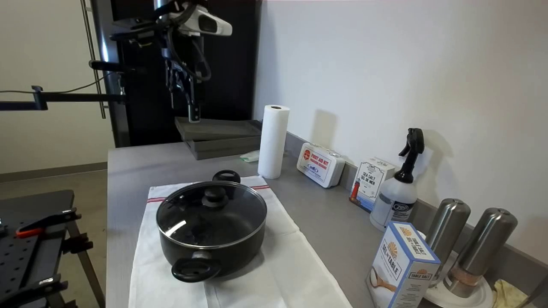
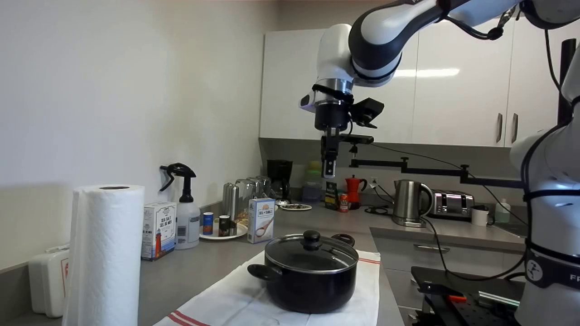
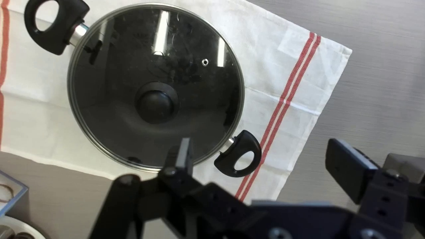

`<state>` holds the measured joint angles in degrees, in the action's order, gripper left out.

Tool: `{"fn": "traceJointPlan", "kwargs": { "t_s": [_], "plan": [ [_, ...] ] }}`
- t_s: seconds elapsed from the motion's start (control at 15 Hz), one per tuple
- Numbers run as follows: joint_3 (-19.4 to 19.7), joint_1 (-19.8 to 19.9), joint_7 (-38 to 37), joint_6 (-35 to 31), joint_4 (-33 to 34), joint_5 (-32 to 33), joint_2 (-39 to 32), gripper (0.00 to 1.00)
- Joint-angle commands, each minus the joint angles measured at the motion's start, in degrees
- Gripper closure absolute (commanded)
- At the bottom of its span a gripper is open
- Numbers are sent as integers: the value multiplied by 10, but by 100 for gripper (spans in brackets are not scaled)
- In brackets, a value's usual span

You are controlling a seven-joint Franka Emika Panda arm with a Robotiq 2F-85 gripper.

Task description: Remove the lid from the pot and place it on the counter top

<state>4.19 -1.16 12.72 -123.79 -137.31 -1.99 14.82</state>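
Nothing lifted yet: we've got the lid (image 1: 214, 229) flat on the pot (image 1: 244, 256), which stands on the white cloth (image 1: 291, 273) over the table (image 1: 314, 218). Our pincer (image 3: 267, 156) is spread and empty; in both exterior views it hangs high, clear of the lid. In the wrist view the knob (image 3: 155, 106) lies left of the gap; how far off line, we can't fairly judge. Gripping, lifting and setting down all remain for us.
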Motion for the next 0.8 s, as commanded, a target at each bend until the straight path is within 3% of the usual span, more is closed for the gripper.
{"fn": "traceJointPlan", "kwargs": {
  "t_s": [0.0,0.73],
  "plan": [
    [-6,20,-43,-29,-4,24,-24,0],
    [3,57,-127,-138,-21,49,-125,0]
  ]
}}
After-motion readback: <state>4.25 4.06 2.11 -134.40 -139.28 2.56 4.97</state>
